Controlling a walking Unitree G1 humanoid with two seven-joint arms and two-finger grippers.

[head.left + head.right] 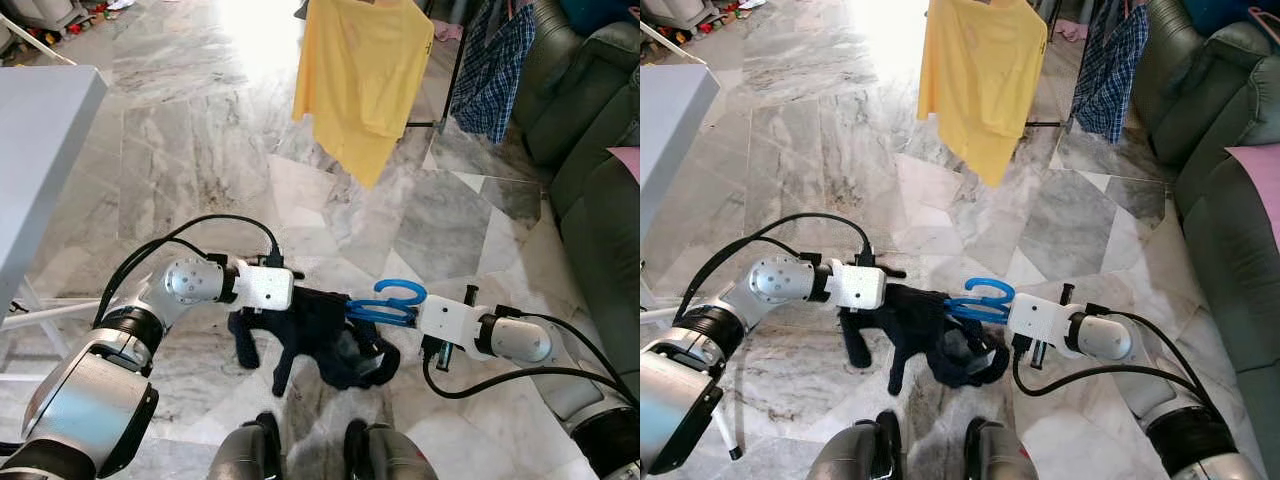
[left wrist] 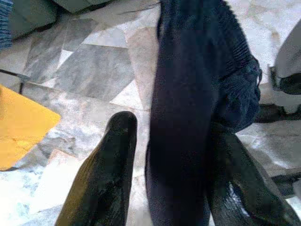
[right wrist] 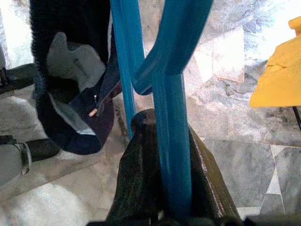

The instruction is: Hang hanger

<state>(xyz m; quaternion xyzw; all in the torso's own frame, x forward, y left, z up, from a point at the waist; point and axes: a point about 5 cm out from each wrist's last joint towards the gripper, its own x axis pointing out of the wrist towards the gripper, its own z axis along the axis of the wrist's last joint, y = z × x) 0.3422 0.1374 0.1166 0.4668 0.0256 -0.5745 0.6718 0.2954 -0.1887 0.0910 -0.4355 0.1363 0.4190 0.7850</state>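
Floor (image 1: 200,150): marble, sunlit.
Right fingers (image 3: 162,169): clamped on blue hanger (image 1: 390,302).
Left fingers (image 2: 113,174): open around dark garment (image 1: 320,335) beside hanger.
Rack (image 1: 455,70): well beyond hanger.
Risk: garment may slide off hanger when left fingers withdraw.

You see a glossy blue plastic hanger (image 3: 171,117) clamped between smooth, shiny black fingers (image 3: 207,188). The dark garment (image 2: 188,94) is soft matt cloth, ribbed along one edge. The floor (image 1: 200,150) is polished grey-veined marble, reflecting light. The yellow shirt (image 1: 365,75) is thin matt cloth. The arms' joints (image 1: 192,281) are brushed silver metal.
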